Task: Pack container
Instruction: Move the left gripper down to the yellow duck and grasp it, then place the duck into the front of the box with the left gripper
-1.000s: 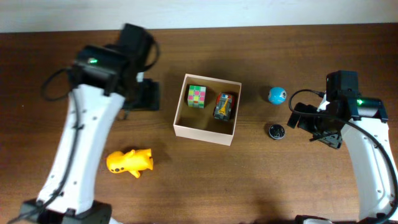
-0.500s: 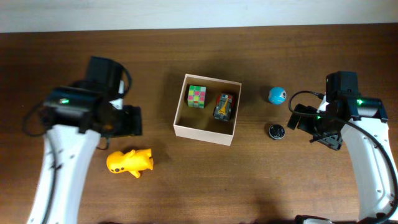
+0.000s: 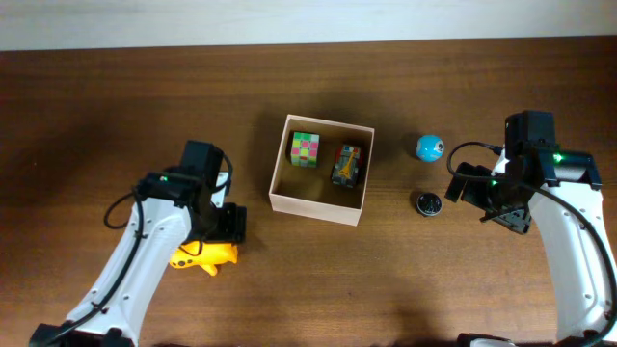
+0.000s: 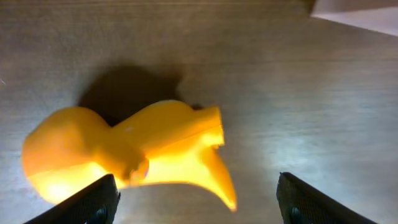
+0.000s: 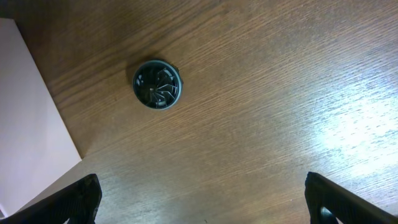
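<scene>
The container (image 3: 319, 206), a square white-walled box with a tan floor, sits mid-table and holds a colourful cube (image 3: 307, 149) and a small toy car (image 3: 346, 165). A yellow duck toy (image 3: 207, 256) lies left of it, partly hidden under my left arm; it lies in the lower left of the left wrist view (image 4: 124, 155). My left gripper (image 4: 198, 202) is open, low over the duck, its fingers either side of the duck's lower edge. My right gripper (image 5: 202, 199) is open and empty over bare wood, beside a dark round disc (image 5: 157, 84), which also shows in the overhead view (image 3: 429, 203).
A blue ball (image 3: 429, 147) lies right of the container, above the disc. The container's white wall shows at the left edge of the right wrist view (image 5: 31, 124) and at the top right corner of the left wrist view (image 4: 360, 15).
My left arm has swung from the back left of the table down and forward to the yellow duck. The right arm has not moved.
</scene>
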`<state>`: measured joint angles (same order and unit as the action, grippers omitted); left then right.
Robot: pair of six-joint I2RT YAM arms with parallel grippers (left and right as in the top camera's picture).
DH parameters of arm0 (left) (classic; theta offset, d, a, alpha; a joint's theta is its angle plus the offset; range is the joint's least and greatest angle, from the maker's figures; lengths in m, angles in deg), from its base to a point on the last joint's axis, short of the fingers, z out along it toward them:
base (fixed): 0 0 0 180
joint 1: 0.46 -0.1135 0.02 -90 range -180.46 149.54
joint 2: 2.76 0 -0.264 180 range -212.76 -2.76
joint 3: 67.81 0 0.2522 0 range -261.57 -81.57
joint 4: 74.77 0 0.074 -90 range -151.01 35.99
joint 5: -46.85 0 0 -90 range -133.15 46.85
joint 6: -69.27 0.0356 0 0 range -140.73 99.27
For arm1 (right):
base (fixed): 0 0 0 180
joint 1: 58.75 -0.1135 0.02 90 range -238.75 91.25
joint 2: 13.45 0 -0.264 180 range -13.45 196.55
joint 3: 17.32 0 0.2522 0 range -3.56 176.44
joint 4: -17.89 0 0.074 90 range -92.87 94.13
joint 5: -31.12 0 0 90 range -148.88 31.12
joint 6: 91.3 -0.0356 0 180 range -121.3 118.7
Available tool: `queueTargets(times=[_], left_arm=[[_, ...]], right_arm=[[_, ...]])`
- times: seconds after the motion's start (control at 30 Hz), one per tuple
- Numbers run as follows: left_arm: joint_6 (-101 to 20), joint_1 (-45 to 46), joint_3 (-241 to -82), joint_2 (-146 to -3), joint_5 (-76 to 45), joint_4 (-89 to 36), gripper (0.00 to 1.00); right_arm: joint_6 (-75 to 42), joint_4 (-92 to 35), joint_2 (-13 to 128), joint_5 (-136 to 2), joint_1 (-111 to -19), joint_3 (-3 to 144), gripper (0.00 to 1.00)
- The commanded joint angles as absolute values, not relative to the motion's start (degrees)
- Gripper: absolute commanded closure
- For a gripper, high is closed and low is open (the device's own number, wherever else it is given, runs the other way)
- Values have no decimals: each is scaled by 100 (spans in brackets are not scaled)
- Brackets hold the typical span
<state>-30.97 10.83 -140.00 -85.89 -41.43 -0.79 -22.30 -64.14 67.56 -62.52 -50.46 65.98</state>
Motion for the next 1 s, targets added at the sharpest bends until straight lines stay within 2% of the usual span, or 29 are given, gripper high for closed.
queueTargets(times=[0.0, 0.1, 0.27, 0.3, 0.53, 0.7, 0.97], left_arm=[[-3051, 1101, -13616, -8534, -4292, -413, 20], [-3278, 1101, -13124, -8534, -4300, -914, 25], [-3799, 1101, -12311, -8552, -4355, -1628, 45], [-3803, 1101, -12245, -8556, -4355, -1698, 47], [-3807, 1101, -12341, -8556, -4036, -1696, 96], [-3777, 1101, -12943, -8545, -4038, -1161, 98], [-3434, 1455, -15307, -8534, -4099, 59, 98]], right_arm=[[-2280, -6428, 6772, -6162, -5007, 6679, 1], [-2280, -6430, 6772, -6162, -5007, 6679, 1], [-2280, -6428, 6772, -6162, -5007, 6679, 1], [-2280, -6428, 6772, -6162, -5007, 6679, 1], [-2282, -6443, 6772, -6162, -5007, 6679, 1], [-2280, -6449, 6772, -6162, -5007, 6679, 1], [-2282, -6449, 6772, -6162, -5007, 6679, 1]])
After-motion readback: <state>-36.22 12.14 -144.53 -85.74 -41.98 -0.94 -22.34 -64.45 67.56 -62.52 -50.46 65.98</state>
